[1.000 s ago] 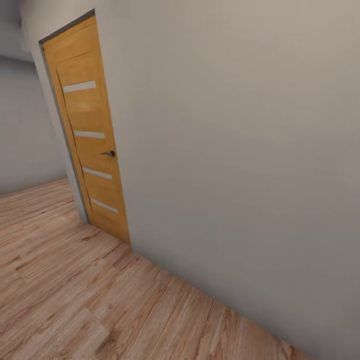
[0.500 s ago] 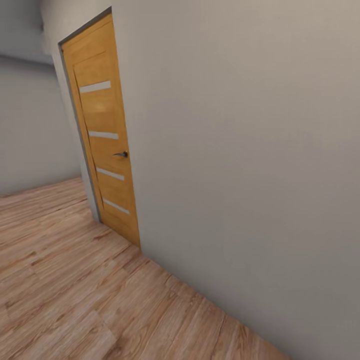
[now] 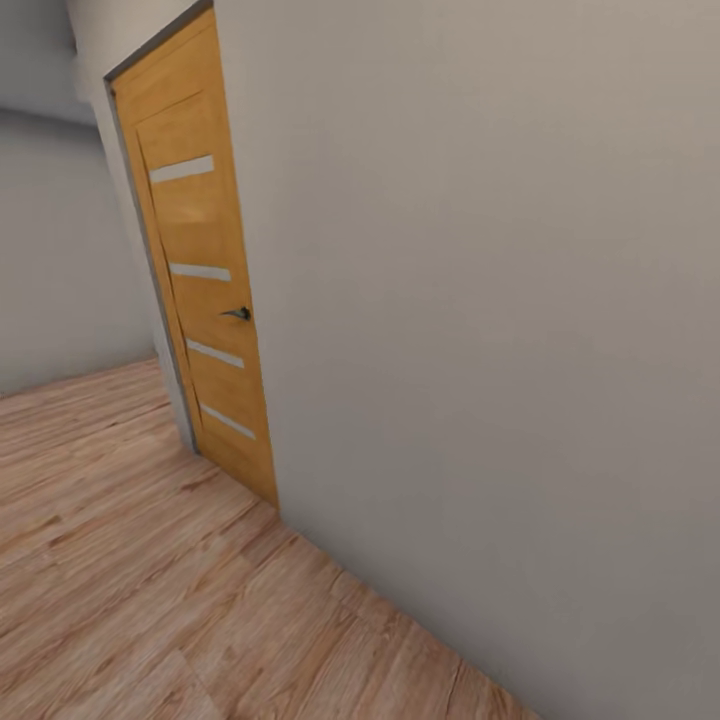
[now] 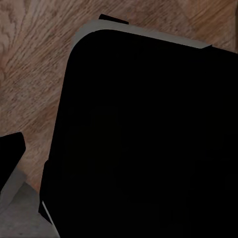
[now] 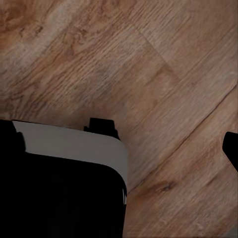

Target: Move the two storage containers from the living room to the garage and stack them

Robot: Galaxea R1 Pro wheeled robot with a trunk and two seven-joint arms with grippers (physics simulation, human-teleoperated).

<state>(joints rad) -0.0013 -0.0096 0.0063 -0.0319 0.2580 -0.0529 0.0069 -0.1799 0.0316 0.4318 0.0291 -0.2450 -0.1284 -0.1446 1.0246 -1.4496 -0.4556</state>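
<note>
A: Where are we with the two storage containers?

B: I can't place them from these pictures. The head view has a wooden door (image 3: 200, 270) with pale slots and a dark handle (image 3: 238, 314), set in a grey wall (image 3: 480, 330). Light wood plank floor (image 3: 130, 590) runs up to the foot of the door. My reading is that the robot is under way inside the house, not in the garage.

A: What could go wrong from here?

B: The wall to the right of the door looms very close in the head view. If the base turns or rolls toward it, the trunk or an arm could scrape it. The door looks closed, so driving at it would simply stall the robot, if that is even the route.

A: Do the wrist views add anything?

B: Yes. The left wrist view looks down on a dark rounded body (image 4: 144, 139) with a pale rim, probably the robot's own base, above the planks. The right wrist view shows another dark, pale-edged body (image 5: 59, 188) over the same planks (image 5: 148, 59).

A: And each pincer, apart or together?

B: I cannot tell for either one.
</note>
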